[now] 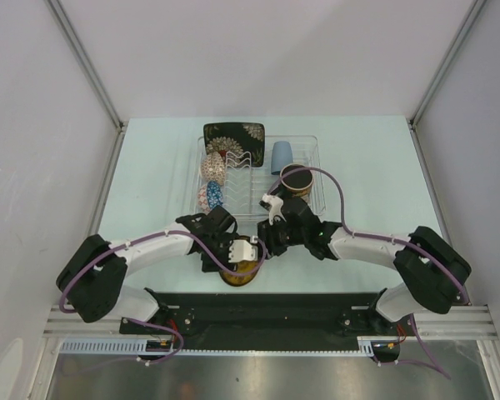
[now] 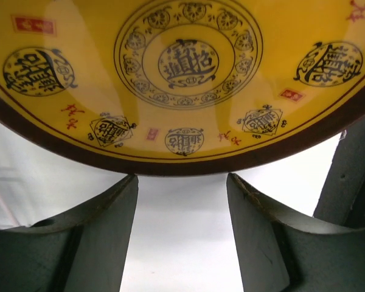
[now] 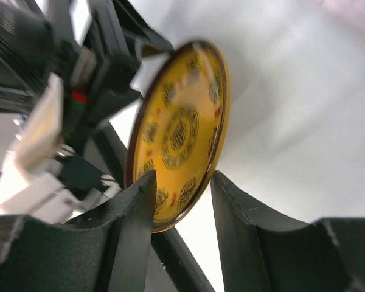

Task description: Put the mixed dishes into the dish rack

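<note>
The round yellow dark-rimmed saucer (image 1: 240,273) is at the table's near edge, between both grippers. In the right wrist view the saucer (image 3: 185,115) stands on edge between my right gripper's (image 3: 182,179) fingers, which are still open around its lower rim. My left gripper (image 2: 181,179) is open, with its fingertips just under the saucer's rim (image 2: 188,167) and nothing between them. The white wire dish rack (image 1: 310,143) stands behind. It holds the black square floral plate (image 1: 233,133), the beige netted bowl (image 1: 214,167) and the small blue bowl (image 1: 210,197).
A light blue cup shape (image 1: 281,156) and a dark-rimmed round piece (image 1: 298,180) sit in the rack's right half. White walls close in the pale table (image 1: 375,167) on three sides. The black base bar (image 1: 267,312) runs along the near edge.
</note>
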### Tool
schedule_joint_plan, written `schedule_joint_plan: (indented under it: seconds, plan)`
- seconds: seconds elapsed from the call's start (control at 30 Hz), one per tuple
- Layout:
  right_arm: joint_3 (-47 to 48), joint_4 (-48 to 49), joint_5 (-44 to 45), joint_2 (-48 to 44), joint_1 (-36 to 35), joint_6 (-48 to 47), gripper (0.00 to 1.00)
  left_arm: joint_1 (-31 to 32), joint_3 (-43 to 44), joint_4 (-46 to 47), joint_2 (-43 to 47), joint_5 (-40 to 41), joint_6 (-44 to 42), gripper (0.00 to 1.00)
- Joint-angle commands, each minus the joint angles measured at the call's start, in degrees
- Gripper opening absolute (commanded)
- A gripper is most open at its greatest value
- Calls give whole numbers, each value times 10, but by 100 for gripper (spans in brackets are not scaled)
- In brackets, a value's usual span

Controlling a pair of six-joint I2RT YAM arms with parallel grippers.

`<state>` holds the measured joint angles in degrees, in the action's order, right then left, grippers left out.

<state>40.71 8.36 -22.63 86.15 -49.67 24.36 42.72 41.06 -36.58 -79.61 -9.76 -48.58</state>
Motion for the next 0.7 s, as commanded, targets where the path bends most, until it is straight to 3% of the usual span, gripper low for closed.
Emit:
schedule_joint_plan:
  seconds: [0.0, 0.53, 0.67]
  plan:
    - [39, 17, -45, -25, -3, -4, 47, 14, 31, 68, -1, -44, 15, 65]
    - [84, 39, -88, 96, 0, 2, 42, 17, 44, 78, 10, -50, 40, 65]
    - [99, 39, -94, 108, 2, 0, 31, 18, 57, 78, 13, -62, 66, 64]
